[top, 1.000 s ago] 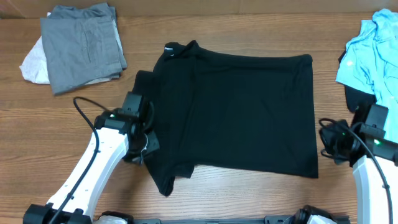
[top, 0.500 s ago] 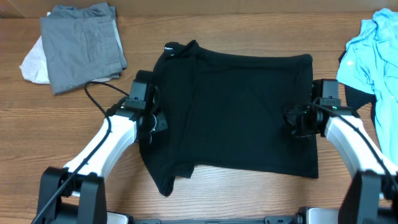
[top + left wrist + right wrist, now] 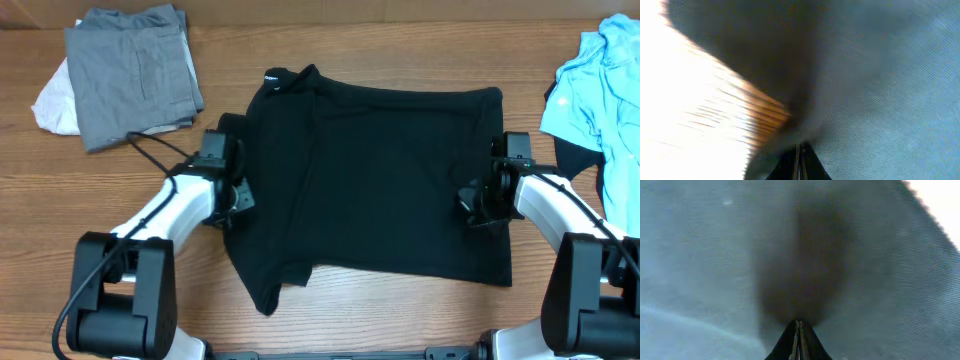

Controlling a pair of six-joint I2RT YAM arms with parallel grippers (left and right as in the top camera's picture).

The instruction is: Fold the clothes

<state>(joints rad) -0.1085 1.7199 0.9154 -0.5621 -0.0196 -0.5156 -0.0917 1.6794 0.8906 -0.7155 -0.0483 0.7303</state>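
Note:
A large black short-sleeved shirt (image 3: 380,180) lies spread flat across the middle of the table, collar at the far left. My left gripper (image 3: 236,200) is shut at the shirt's left edge, near the sleeve. In the left wrist view its closed tips (image 3: 799,146) rest where the fabric (image 3: 890,75) meets the wood. My right gripper (image 3: 468,203) is shut over the shirt's right side, just inside the hem. The right wrist view shows the closed tips (image 3: 798,322) down on the cloth (image 3: 700,255). I see no fabric caught between either pair of jaws.
Folded grey clothes (image 3: 130,70) sit on a white garment (image 3: 52,105) at the back left. A crumpled light blue garment (image 3: 600,90) lies at the back right, with a dark piece (image 3: 578,158) under its near edge. Bare wooden table (image 3: 350,320) runs along the front.
Both arms swung in from the front corners toward the shirt. The left gripper moved up to its left edge, the right gripper onto its right side. The shirt has not moved.

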